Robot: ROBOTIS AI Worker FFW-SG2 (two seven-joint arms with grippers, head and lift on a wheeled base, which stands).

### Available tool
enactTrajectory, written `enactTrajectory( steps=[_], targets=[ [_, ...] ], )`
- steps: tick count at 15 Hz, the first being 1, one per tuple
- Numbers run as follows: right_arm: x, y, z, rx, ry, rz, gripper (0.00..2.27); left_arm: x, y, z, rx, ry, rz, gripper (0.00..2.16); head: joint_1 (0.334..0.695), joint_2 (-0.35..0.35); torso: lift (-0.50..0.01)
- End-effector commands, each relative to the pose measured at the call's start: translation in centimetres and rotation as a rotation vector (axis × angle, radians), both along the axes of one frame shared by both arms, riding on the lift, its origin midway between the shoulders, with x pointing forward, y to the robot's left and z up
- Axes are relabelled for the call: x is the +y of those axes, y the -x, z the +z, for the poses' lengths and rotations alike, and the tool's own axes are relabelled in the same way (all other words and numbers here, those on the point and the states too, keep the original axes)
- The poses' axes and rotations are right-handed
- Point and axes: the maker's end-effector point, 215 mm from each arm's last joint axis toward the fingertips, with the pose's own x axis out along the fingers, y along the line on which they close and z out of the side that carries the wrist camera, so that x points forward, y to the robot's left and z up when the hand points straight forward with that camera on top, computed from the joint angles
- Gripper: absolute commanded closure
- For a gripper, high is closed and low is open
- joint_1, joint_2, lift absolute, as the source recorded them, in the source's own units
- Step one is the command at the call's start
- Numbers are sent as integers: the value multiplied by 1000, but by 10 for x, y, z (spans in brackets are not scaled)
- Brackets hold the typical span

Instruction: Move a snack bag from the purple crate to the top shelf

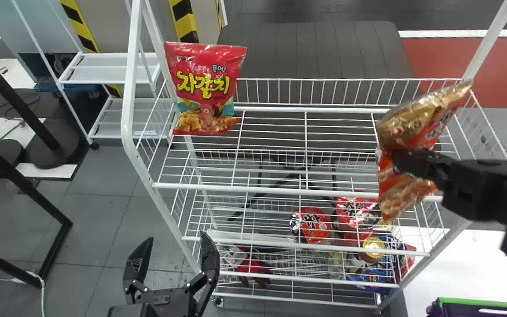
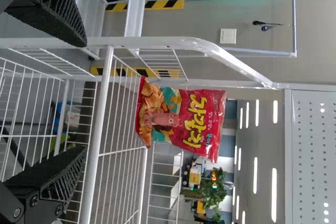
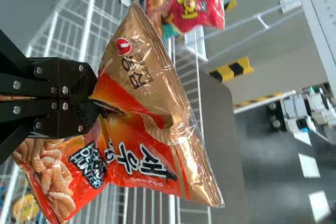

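My right gripper (image 1: 396, 160) is shut on an orange and gold snack bag (image 1: 416, 127), held tilted over the right part of the top shelf (image 1: 306, 110). In the right wrist view, the right gripper (image 3: 97, 103) pinches the snack bag (image 3: 152, 124) at its middle, and the foil creases there. A red snack bag (image 1: 205, 88) stands upright at the left end of the top shelf. My left gripper (image 1: 172, 251) is open and empty, low in front of the rack's left side; in the left wrist view the left gripper (image 2: 79, 98) faces the rack. At the bottom right is part of the purple crate (image 1: 478, 307).
Lower shelves hold red noodle cups (image 1: 313, 224), other packages (image 1: 374, 259) and a red and black item (image 1: 253, 268). White posts (image 1: 128, 88) rise at the rack's ends. A black frame (image 1: 20, 189) stands at far left.
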Motion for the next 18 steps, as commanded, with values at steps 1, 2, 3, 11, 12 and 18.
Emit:
enactTrajectory(
  steps=[1,2,3,11,12,18],
  targets=[
    [11,-31,7,-69,12,-9,1696,0,1,-1,4,-3,-2,120,695,73,-1],
    [14,-39,4,-66,18,-11,1696,0,1,-2,6,-4,-2,120,695,76,-1],
    [14,-45,-3,-54,28,-18,1696,2,1,-3,7,-6,2,120,695,80,-1],
    [21,-88,2,-97,136,-50,1696,9,5,16,-66,17,36,124,695,90,-1],
    [24,-90,1,-96,138,-45,1696,11,7,20,-82,21,41,124,695,96,-1],
    [34,-129,6,-201,105,-56,1696,11,15,35,-148,46,57,130,695,117,-1]
  ],
)
